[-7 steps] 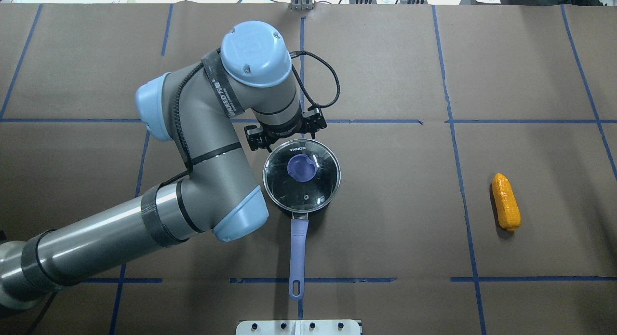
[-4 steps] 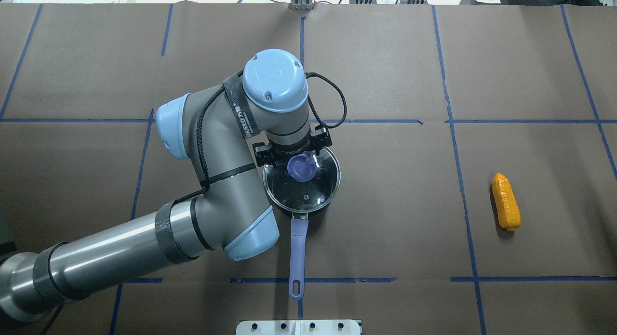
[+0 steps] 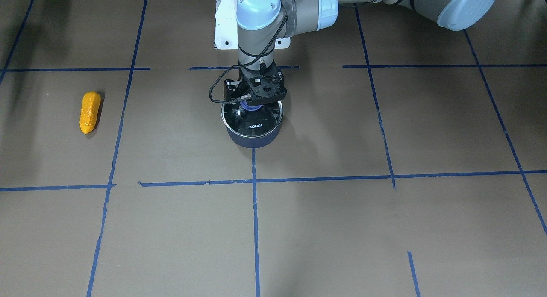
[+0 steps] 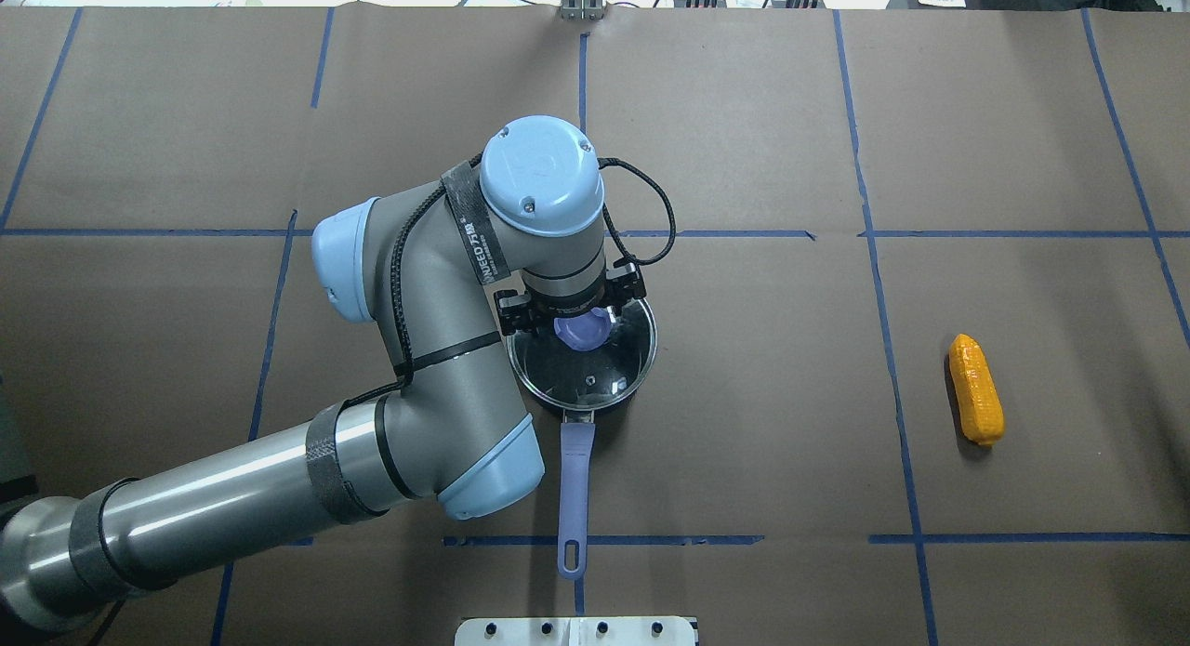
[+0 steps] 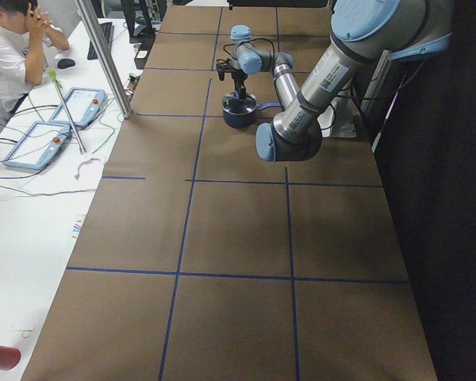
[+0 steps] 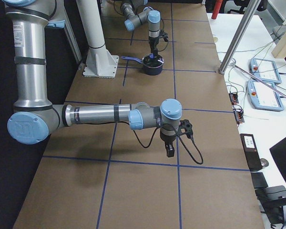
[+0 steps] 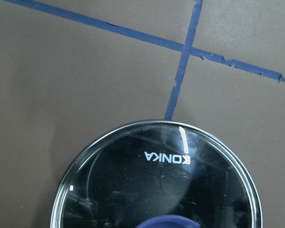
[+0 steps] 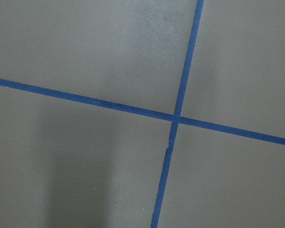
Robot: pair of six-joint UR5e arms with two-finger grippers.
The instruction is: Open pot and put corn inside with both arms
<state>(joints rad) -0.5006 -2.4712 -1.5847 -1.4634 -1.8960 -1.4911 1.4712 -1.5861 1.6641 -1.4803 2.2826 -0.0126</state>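
Overhead, the left arm's wrist blocks the far rim of the lid and half the purple knob. The left hand sits beneath it, fingers unreadable, and the front view can't settle whether they touch the knob. On the wrist camera, lid and knob are chopped by the bottom edge. From the front, the handle vanishes behind the pot. The right hand is too small to judge.

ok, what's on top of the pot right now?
The glass KONKA lid sits closed on the pot, with its purple knob at the centre. The left gripper hangs directly over that knob. Its own body hides the jaws, so whether they touch it cannot be told.
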